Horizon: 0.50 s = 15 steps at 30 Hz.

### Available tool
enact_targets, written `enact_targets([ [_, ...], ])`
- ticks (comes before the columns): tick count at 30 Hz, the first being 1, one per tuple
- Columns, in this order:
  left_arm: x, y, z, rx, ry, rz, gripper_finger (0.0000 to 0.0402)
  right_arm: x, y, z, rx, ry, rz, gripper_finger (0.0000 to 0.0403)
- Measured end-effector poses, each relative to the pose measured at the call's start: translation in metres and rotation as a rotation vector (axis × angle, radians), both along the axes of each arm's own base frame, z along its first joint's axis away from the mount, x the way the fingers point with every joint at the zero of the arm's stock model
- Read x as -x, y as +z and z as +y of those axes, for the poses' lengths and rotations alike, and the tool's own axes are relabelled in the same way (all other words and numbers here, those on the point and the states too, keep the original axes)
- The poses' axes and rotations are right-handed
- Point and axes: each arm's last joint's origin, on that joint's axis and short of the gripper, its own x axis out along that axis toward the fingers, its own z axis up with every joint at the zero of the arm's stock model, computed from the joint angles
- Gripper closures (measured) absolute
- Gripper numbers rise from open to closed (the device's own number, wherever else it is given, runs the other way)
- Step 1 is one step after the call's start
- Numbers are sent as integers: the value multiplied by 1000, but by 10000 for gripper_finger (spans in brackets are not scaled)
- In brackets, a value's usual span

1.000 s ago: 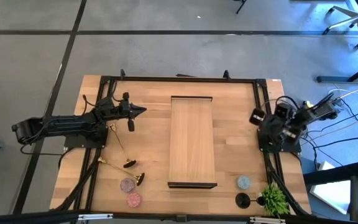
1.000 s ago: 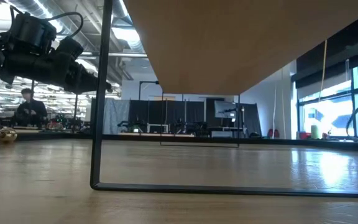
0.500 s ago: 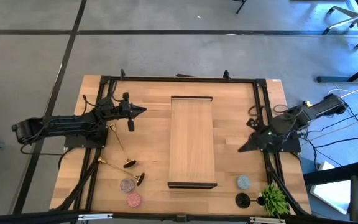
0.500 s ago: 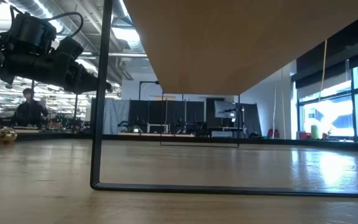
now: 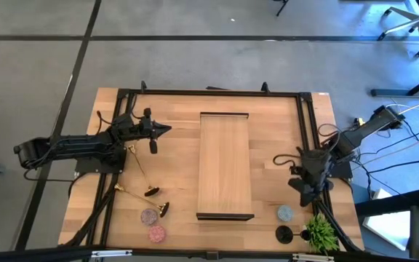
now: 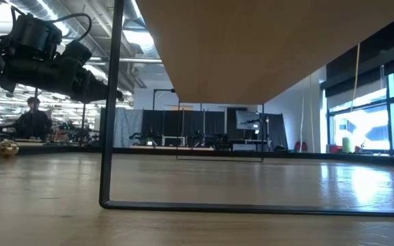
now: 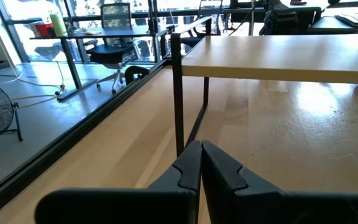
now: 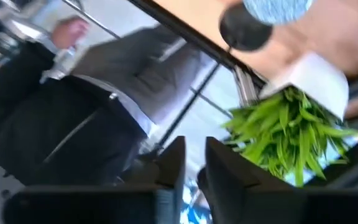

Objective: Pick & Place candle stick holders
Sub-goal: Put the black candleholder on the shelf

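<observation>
Left gripper [image 5: 167,130] clenched, empty, hovering over counter [image 5: 275,131] left of the raised wooden shelf [image 5: 225,164]. Gold holders [image 5: 151,191] lying near left front, mauve holder [image 5: 148,217] and pink holder [image 5: 156,233] just beside them. Right gripper [image 5: 303,195] fingers slightly parted, holding nothing, above right front. Light-blue holder [image 5: 285,213] near it, black holder [image 5: 284,234] beside green plant [image 5: 321,231].

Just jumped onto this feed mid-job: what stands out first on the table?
A long wooden shelf fills the table's middle. The right tool reaches toward the near right corner, where a blue holder, a black holder and a plant sit. The gold holders and two speckled ones lie near left.
</observation>
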Motion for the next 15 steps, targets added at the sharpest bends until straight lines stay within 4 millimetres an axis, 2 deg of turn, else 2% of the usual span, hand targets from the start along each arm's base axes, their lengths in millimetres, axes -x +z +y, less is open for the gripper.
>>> enact_targets([
  [8, 0, 0, 0, 0, 0, 0, 395, -8, -10, 19, -95, 150, 196, 197],
  [11, 0, 0, 0, 0, 0, 0, 395, -11, -13, 22, -89, 153, 217, 168],
  [15, 0, 0, 0, 0, -1, 0, 395, -18, -21, 27, -65, 149, 258, 150],
])
